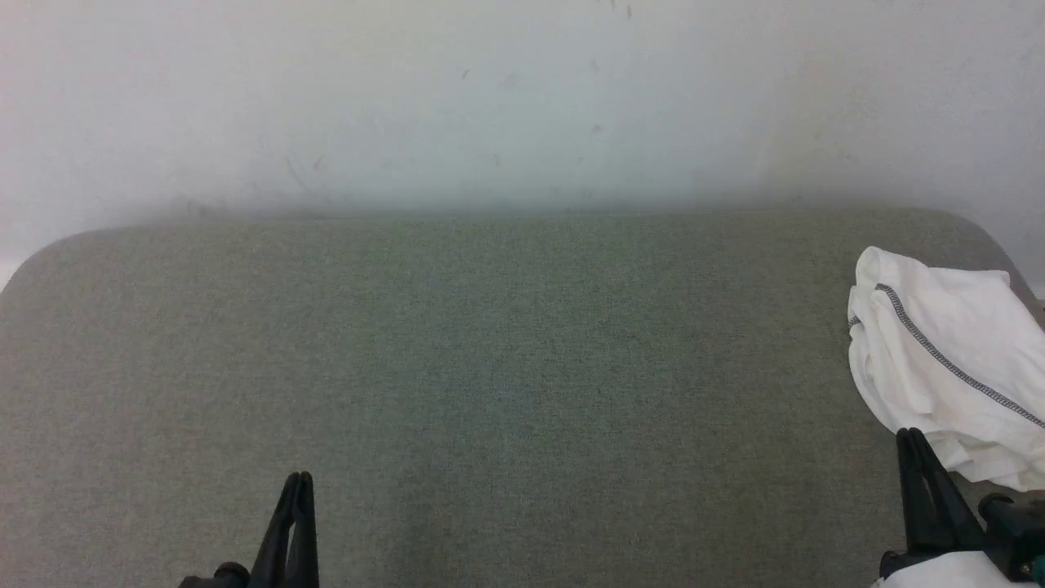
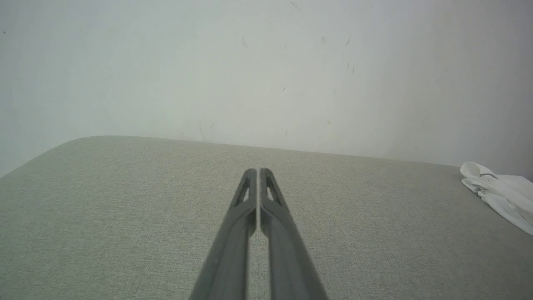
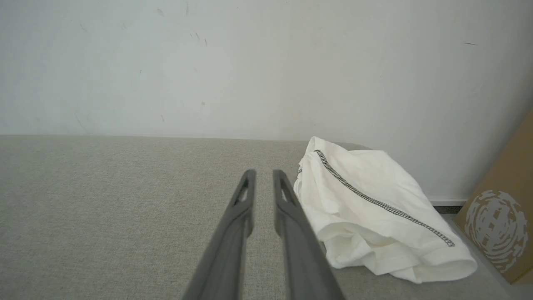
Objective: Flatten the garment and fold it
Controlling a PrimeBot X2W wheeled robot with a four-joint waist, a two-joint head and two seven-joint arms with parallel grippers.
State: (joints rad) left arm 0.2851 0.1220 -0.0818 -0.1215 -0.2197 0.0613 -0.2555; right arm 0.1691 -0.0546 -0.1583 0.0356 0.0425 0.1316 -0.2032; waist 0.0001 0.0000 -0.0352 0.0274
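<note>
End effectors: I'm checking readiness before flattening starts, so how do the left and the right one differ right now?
The left end effector, two long dark fingers, has them pressed together; the right end effector shows a narrow gap. The left one is over bare grey-green woven surface, far from the crumpled white garment with dark dashed stitching; the right one is beside its edge. Both hold nothing.

The left tool [image 1: 300, 480] rises at the lower left of the head view, its two long dark fingers pressed together tip to tip. The right tool [image 3: 264, 173], at the lower right, points forward with a narrow gap between its fingers.
</note>
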